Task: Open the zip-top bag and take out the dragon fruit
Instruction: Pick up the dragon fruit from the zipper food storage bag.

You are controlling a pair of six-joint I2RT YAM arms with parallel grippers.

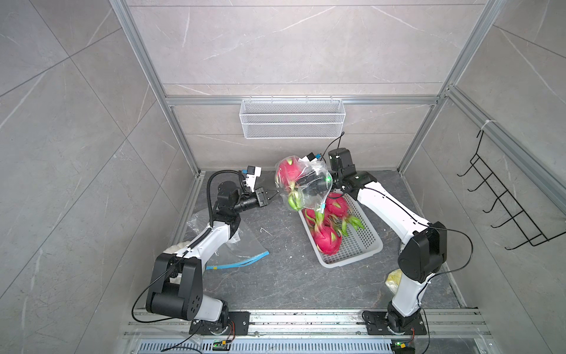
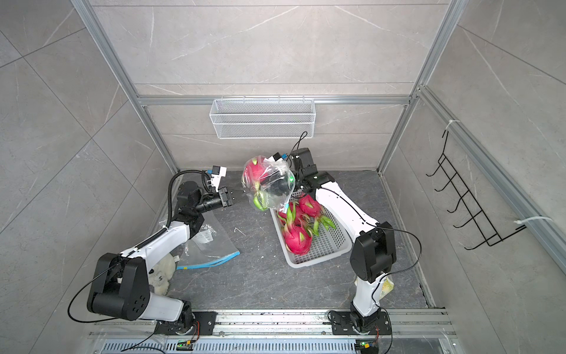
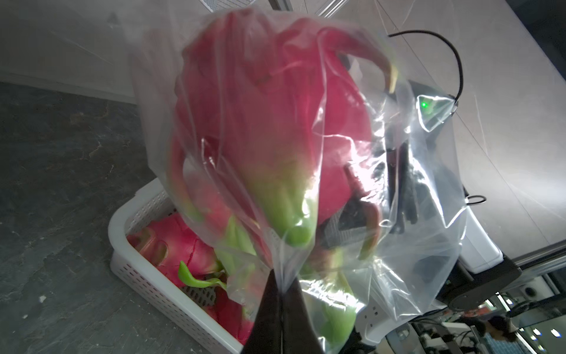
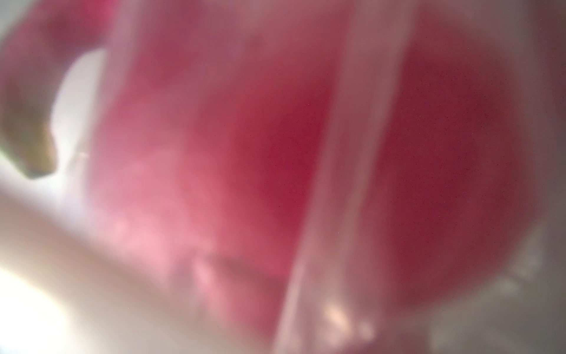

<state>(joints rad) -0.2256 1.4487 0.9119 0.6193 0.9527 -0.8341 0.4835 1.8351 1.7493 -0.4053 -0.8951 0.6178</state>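
- left gripper [image 3: 280, 291] clamped tight on a pinch of the zip-top bag [image 1: 311, 173]
- right gripper [image 1: 306, 183] only hazy through the plastic, grip can't tell
- bag up in the air by the white basket [image 1: 349, 260], one dragon fruit [image 1: 286, 172] inside
- three more fruits [image 1: 327, 240] in the basket

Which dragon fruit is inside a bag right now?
The magenta dragon fruit with green scale tips in the raised clear plastic zip-top bag pinched by the left end effector. The other three lie bare in the white perforated plastic basket.
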